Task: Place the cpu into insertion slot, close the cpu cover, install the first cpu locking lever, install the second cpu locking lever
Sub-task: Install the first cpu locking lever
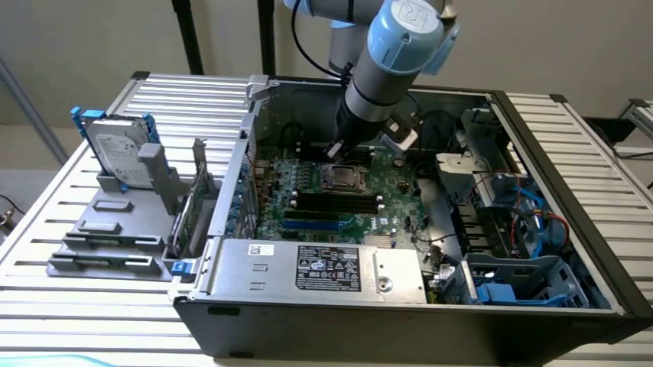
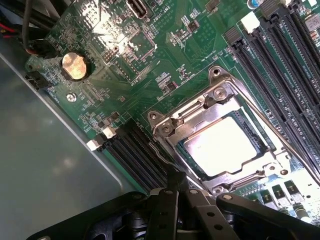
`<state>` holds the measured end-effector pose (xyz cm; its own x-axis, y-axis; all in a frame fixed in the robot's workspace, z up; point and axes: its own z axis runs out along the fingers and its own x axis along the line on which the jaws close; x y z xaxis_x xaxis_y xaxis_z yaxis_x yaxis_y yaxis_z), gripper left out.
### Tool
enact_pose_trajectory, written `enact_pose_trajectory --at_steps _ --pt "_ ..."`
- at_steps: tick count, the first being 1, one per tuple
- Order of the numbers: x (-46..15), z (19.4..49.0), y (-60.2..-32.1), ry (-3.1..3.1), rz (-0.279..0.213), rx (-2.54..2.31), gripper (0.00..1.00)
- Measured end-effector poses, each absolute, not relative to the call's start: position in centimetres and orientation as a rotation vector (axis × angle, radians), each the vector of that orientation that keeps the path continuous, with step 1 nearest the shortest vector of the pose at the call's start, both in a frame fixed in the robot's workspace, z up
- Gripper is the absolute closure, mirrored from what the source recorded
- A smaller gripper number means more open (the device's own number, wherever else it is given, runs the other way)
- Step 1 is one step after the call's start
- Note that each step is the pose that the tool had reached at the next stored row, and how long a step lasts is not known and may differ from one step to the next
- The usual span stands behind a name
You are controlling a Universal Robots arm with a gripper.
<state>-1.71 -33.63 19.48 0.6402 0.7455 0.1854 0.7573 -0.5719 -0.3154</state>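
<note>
A slatted metal table carries an open computer case lying on its side, and the robot arm reaches down into it from above. Along the case's near edge sits the silver power supply with its printed label. Beyond it lies the green motherboard, which the wrist view shows close up. On the exterior view's left, outside the case, a hard drive in a blue caddy stands upright on a grey holder. The gripper hangs low over the board, just beside the insertion slot. In the wrist view its black fingers are clenched together with nothing between them. Their tip is at the socket's corner, next to a bank of long black memory slots; whether it touches the metal there cannot be told. The insertion slot is near the middle of the board, between two banks of memory slots. The cpu cover lies down flat on the slot. The cpu is seated inside, its bright metal top showing through the cover's square window. A round coin battery sits well apart from the socket, near the board's edge.
</note>
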Motion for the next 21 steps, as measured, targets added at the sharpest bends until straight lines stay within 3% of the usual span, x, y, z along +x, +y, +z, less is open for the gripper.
enact_pose_trajectory --at_steps 11,21 --pt "-1.55 19.37 -33.48 -1.195 -0.041 -2.500 0.89" --pt "-1.14 19.68 -33.48 -1.184 -0.004 -2.494 0.89"
